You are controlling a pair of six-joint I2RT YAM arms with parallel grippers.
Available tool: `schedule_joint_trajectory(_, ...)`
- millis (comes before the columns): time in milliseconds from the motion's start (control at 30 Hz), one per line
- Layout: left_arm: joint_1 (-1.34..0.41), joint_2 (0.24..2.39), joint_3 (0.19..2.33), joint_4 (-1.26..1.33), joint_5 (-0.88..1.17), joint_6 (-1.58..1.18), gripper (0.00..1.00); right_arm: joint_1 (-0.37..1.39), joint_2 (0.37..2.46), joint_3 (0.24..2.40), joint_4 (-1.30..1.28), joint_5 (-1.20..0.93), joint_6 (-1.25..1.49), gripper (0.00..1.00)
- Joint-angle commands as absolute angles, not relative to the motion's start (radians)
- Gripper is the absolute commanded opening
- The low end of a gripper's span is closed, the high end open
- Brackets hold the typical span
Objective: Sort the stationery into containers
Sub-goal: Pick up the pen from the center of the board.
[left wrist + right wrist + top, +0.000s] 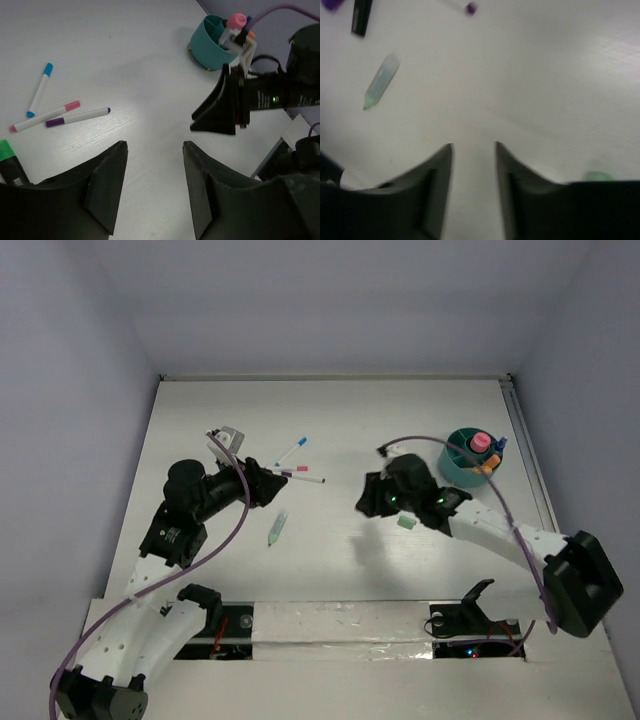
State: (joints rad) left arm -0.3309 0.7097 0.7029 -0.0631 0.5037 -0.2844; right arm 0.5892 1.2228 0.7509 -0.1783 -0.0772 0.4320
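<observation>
The round teal container (462, 468) (210, 44) stands at the far right and holds a pink-topped piece (481, 442) and orange bits. On the table lie a blue-capped marker (292, 450) (39, 89), a pink-capped marker (46, 115), a purple-capped marker (78, 117), a pale green pen (277, 528) (381, 81) and a small green eraser (406, 522) (597, 176). My left gripper (268, 483) (154, 146) is open and empty just left of the pink and purple markers. My right gripper (368, 496) (473, 146) is open over bare table, with the eraser just beside and behind it.
My grey-white wrist camera mount sits behind my left gripper. A green-capped black marker (8, 161) lies at the left edge of the left wrist view. Walls close in the table on the left, far and right sides.
</observation>
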Motion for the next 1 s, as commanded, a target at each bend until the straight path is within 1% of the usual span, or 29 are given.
schedule_joint_trajectory(0, -0.308, 0.681, 0.739, -0.031, 0.457, -0.278, 0.45, 0.754, 1.313, 0.791, -0.085, -0.135, 0.524, 0.55)
schedule_joint_trajectory(33, -0.295, 0.672, 0.741, -0.034, 0.413, -0.276, 0.39, 0.782, 1.381, 0.802, -0.054, -0.126, 0.537, 0.62)
schedule_joint_trajectory(67, -0.282, 0.652, 0.741, -0.040, 0.387, -0.276, 0.37, 0.837, 1.417, 0.839, -0.011, -0.100, 0.543, 0.69)
schedule_joint_trajectory(100, -0.282, 0.641, 0.742, -0.049, 0.365, -0.275, 0.37, 0.863, 1.452, 0.863, 0.003, -0.083, 0.552, 0.79)
schedule_joint_trajectory(167, -0.259, 0.620, 0.742, -0.052, 0.318, -0.276, 0.37, 0.920, 1.570, 0.916, 0.060, -0.057, 0.552, 0.87)
schedule_joint_trajectory(200, -0.259, 0.614, 0.742, -0.055, 0.307, -0.278, 0.40, 0.967, 1.613, 0.990, 0.057, -0.025, 0.549, 0.94)
schedule_joint_trajectory(233, -0.250, 0.612, 0.742, -0.057, 0.293, -0.279, 0.49, 0.988, 1.656, 1.029, 0.051, -0.006, 0.548, 0.97)
schedule_joint_trajectory(267, -0.241, 0.611, 0.744, -0.058, 0.288, -0.279, 0.54, 1.003, 1.734, 1.064, 0.049, 0.029, 0.545, 0.99)
schedule_joint_trajectory(300, -0.241, 0.612, 0.745, -0.063, 0.287, -0.279, 0.58, 1.017, 1.770, 1.096, 0.048, 0.043, 0.542, 1.00)
schedule_joint_trajectory(333, -0.241, 0.612, 0.746, -0.064, 0.284, -0.281, 0.67, 1.038, 1.804, 1.156, 0.037, 0.058, 0.541, 1.00)
schedule_joint_trajectory(367, -0.241, 0.614, 0.746, -0.064, 0.282, -0.281, 0.70, 1.048, 1.862, 1.184, 0.026, 0.095, 0.545, 1.00)
schedule_joint_trajectory(433, -0.232, 0.614, 0.746, -0.066, 0.282, -0.281, 0.76, 1.074, 1.911, 1.262, 0.005, 0.121, 0.540, 1.00)
schedule_joint_trajectory(567, -0.232, 0.612, 0.747, -0.064, 0.288, -0.282, 0.81, 1.127, 2.020, 1.385, -0.109, 0.230, 0.508, 1.00)
schedule_joint_trajectory(667, -0.232, 0.611, 0.747, -0.066, 0.288, -0.282, 0.81, 1.150, 2.092, 1.451, -0.182, 0.268, 0.486, 0.93)
schedule_joint_trajectory(733, -0.232, 0.609, 0.747, -0.066, 0.290, -0.281, 0.81, 1.160, 2.134, 1.500, -0.210, 0.305, 0.477, 0.81)
schedule_joint_trajectory(800, -0.232, 0.609, 0.749, -0.066, 0.288, -0.281, 0.81, 1.169, 2.146, 1.523, -0.242, 0.336, 0.460, 0.63)
schedule_joint_trajectory(867, -0.232, 0.612, 0.747, -0.067, 0.288, -0.281, 0.81, 1.169, 2.143, 1.517, -0.271, 0.365, 0.450, 0.52)
schedule_joint_trajectory(900, -0.232, 0.612, 0.747, -0.066, 0.287, -0.281, 0.81, 1.169, 2.131, 1.478, -0.268, 0.391, 0.428, 0.45)
schedule_joint_trajectory(967, -0.232, 0.615, 0.747, -0.066, 0.291, -0.282, 0.81, 1.178, 2.074, 1.410, -0.233, 0.419, 0.390, 0.44)
